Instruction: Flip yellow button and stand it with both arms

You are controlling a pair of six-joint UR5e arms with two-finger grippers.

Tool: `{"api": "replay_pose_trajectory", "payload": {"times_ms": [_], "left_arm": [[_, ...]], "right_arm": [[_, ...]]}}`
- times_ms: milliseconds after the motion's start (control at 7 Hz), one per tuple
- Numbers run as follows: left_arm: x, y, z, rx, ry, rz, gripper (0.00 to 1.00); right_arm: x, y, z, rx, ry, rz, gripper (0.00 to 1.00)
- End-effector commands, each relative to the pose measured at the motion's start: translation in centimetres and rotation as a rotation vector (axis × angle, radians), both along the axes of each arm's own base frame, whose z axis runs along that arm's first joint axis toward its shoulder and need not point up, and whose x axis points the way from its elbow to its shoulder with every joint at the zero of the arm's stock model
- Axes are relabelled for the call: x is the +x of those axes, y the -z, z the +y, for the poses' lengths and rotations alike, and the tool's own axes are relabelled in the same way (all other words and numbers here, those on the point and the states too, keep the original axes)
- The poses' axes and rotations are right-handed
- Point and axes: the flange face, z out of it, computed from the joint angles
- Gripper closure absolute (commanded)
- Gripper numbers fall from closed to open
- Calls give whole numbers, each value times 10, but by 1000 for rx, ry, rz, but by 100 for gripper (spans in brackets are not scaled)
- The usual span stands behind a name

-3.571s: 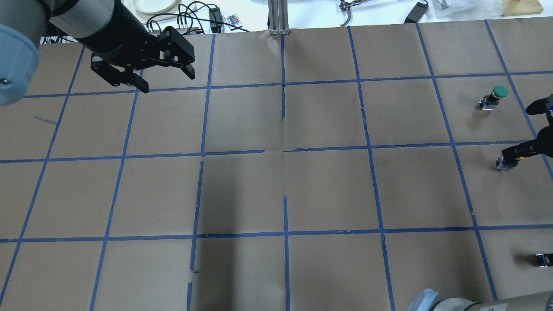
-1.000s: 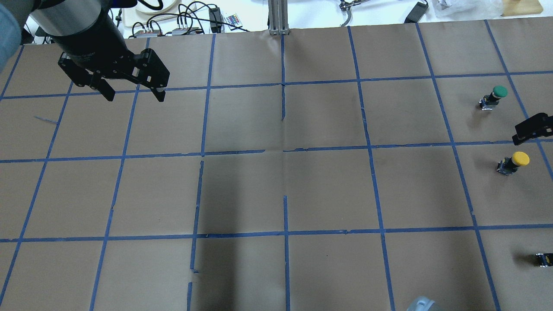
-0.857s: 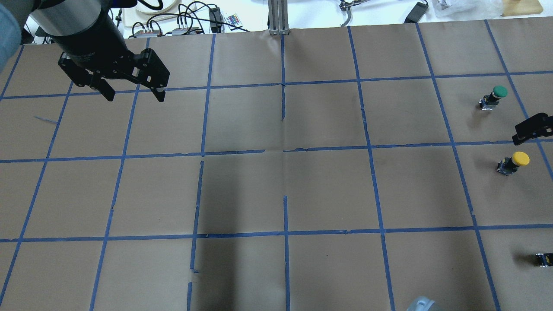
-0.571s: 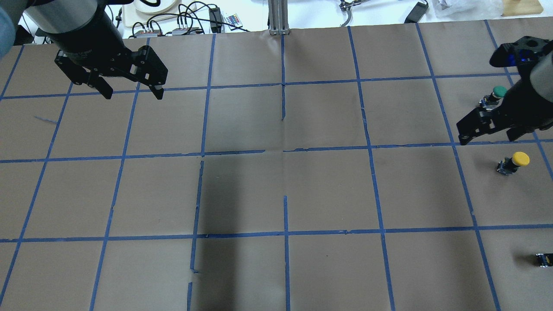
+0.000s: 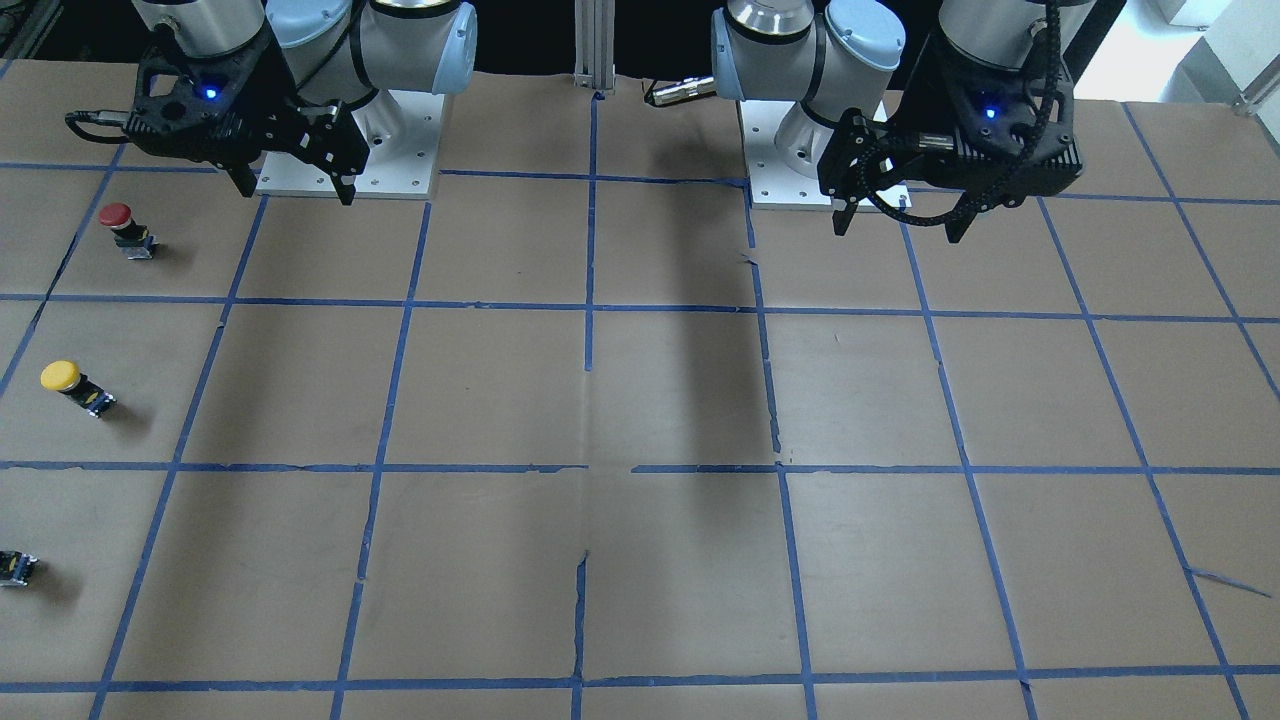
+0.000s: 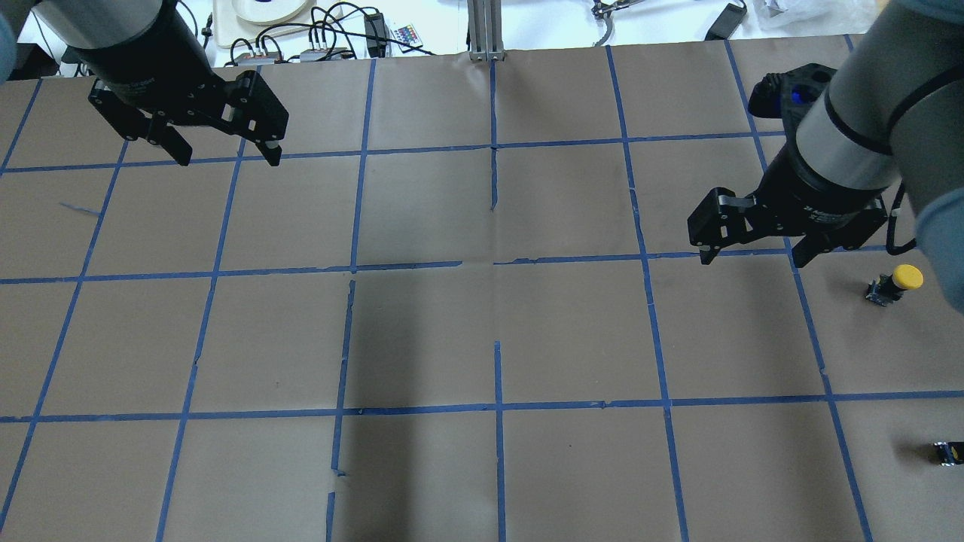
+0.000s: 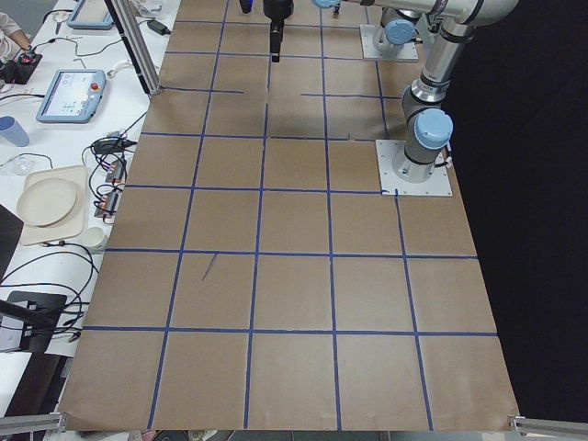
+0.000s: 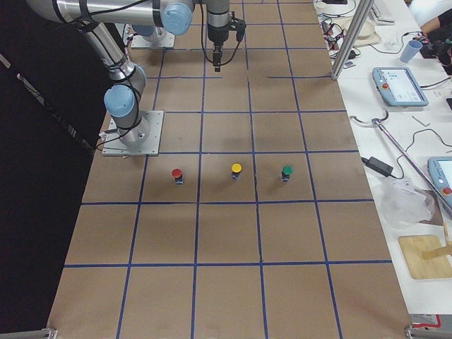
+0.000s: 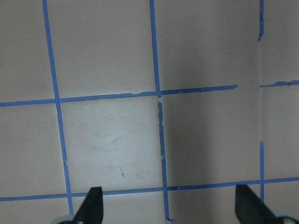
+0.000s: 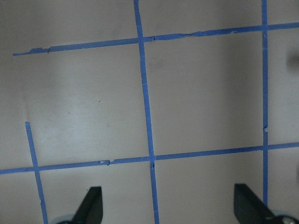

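The yellow button (image 6: 898, 281) stands free on its body, cap up, near the table's right edge; it also shows in the front view (image 5: 68, 384) and the right side view (image 8: 236, 170). My right gripper (image 6: 753, 261) is open and empty, raised above the table to the left of the button and apart from it; it also shows in the front view (image 5: 295, 194). My left gripper (image 6: 227, 159) is open and empty, high over the far left of the table, and it shows in the front view (image 5: 897, 232) too. Both wrist views show only taped paper between open fingers.
A red button (image 5: 125, 228) and a green button (image 8: 287, 171) stand on either side of the yellow one. Only the red button's black body shows at the near right edge of the top view. Cables and plates (image 6: 260, 9) lie beyond the far edge of the table (image 6: 482, 331).
My right gripper, closed around the yellow button 3.6 s ago, has let go and swung up and left into view. The button stands alone. My left gripper drifted slightly left.
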Motion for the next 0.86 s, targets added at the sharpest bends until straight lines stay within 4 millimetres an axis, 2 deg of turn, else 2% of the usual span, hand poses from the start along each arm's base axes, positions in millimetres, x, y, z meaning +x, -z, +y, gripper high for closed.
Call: {"api": "replay_pose_trajectory", "payload": {"times_ms": [0,143,429,714], "left_arm": [[1,-2,1,-4,0,-6,1],[1,-4,2,-7,0,-8,0],[1,-6,3,-10,0,-9,0],[1,-6,4,-12,0,-9,0]], "right_arm": [[6,-18,-43,-20,-8,0,0],[14,-26,-42,3,-11,-2,0],[16,-39,-26,18,-13,-15,0],[16,-36,-25,21,-19,-13,0]]}}
